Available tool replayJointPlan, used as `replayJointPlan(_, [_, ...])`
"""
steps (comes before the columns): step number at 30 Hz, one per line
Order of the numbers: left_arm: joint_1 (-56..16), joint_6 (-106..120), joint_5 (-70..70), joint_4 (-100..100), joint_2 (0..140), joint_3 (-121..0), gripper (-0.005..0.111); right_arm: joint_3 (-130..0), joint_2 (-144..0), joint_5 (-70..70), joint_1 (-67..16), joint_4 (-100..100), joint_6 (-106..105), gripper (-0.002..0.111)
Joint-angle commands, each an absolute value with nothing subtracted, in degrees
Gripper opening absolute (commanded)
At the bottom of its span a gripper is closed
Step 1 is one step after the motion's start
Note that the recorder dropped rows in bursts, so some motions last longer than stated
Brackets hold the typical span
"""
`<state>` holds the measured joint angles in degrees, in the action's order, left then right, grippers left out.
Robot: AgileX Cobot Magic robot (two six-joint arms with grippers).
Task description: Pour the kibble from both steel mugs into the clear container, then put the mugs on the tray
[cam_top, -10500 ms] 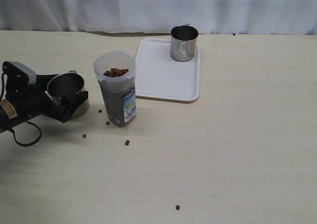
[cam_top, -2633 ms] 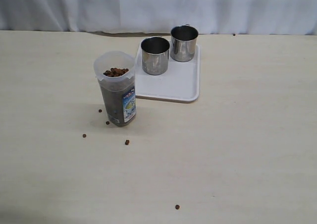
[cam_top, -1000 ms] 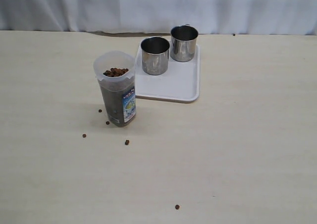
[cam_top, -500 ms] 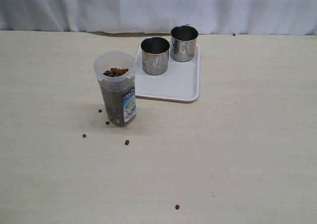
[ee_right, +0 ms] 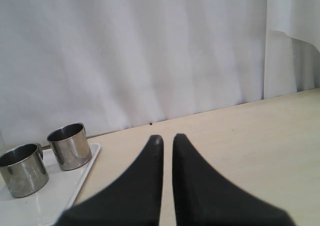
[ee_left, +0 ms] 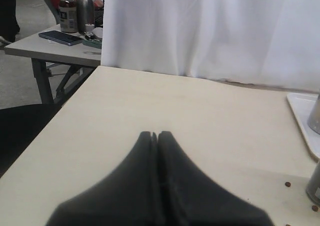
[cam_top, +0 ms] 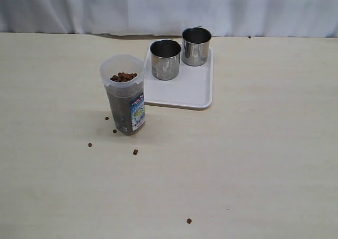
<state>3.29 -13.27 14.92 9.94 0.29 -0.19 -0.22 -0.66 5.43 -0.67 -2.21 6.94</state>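
Over the left part of the desk (cam_top: 253, 154), the left arm sits low and level, its jaws pointing across the pale wood-grain top toward the white curtain (cam_top: 169, 9). Two black tapered halves are pressed flat together, and they grip nothing. On the other side the right arm is level too. Its jaws have the same dark wedge shape, drawn in to a hairline slit, and they are empty as well, with the mugs off to one side of them.

Now the tray (cam_top: 179, 93): smooth white plastic with rounded corners and a low rim. Both steel mugs (cam_top: 165, 60) stand upright at its far end, shiny cylinders side by side. Just beside the tray's near left corner stands the clear container (cam_top: 124, 99). It's tall and translucent with a blue-and-white label low down, and brown kibble (cam_top: 123, 77) is heaped close to the rim. A few stray pellets (cam_top: 135, 152) dot the desk around it.
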Motion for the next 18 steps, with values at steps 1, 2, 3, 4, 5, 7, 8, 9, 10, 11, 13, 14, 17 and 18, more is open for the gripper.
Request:
replayJointPlan(1, [3.09, -13.07, 14.74, 9.86, 0.0, 0.0, 0.0, 0.0, -0.67, 5.49, -0.26, -2.36, 6.77, 0.005])
replayJointPlan(2, [3.09, -13.07, 14.74, 9.86, 0.0, 0.0, 0.0, 0.0, -0.67, 5.49, -0.26, -2.36, 6.77, 0.005])
replayJointPlan(3, [3.09, -13.07, 14.74, 9.86, 0.0, 0.0, 0.0, 0.0, -0.67, 5.49, -0.26, -2.36, 6.77, 0.005])
replayJointPlan(4, [3.09, -13.07, 14.74, 9.86, 0.0, 0.0, 0.0, 0.0, -0.67, 5.49, -0.26, -2.36, 6.77, 0.005])
replayJointPlan(5, [3.09, -13.07, 14.74, 9.86, 0.0, 0.0, 0.0, 0.0, -0.67, 5.49, -0.26, -2.36, 6.77, 0.005])
replayJointPlan(7, [3.09, -13.07, 14.74, 9.86, 0.0, 0.0, 0.0, 0.0, -0.67, 5.49, -0.26, -2.36, 6.77, 0.005])
replayJointPlan(8, [3.09, -13.07, 14.74, 9.86, 0.0, 0.0, 0.0, 0.0, -0.67, 5.49, -0.52, -2.36, 6.77, 0.005])
replayJointPlan(9, [3.09, -13.07, 14.74, 9.86, 0.0, 0.0, 0.0, 0.0, -0.8, 5.49, -1.83, -2.36, 6.77, 0.005])
replayJointPlan(10, [3.09, -13.07, 14.74, 9.86, 0.0, 0.0, 0.0, 0.0, -0.8, 5.49, -2.85, -2.36, 6.77, 0.005])
replayJointPlan(11, [3.09, -13.07, 14.74, 9.86, 0.0, 0.0, 0.0, 0.0, -0.8, 5.49, -3.78, -2.36, 6.77, 0.005])
replayJointPlan(13, [3.09, -13.07, 14.74, 9.86, 0.0, 0.0, 0.0, 0.0, -0.8, 5.49, -4.86, -2.36, 6.77, 0.005])
replayJointPlan(14, [3.09, -13.07, 14.74, 9.86, 0.0, 0.0, 0.0, 0.0, -0.8, 5.49, -5.42, -1.83, 6.64, 0.005])
replayJointPlan(17, [3.09, -13.07, 14.74, 9.86, 0.0, 0.0, 0.0, 0.0, -0.8, 5.49, -5.55, -1.7, 6.64, 0.005])
replayJointPlan(18, [3.09, -13.07, 14.74, 9.86, 0.0, 0.0, 0.0, 0.0, -0.8, 5.49, -5.55, -1.97, 6.64, 0.005])
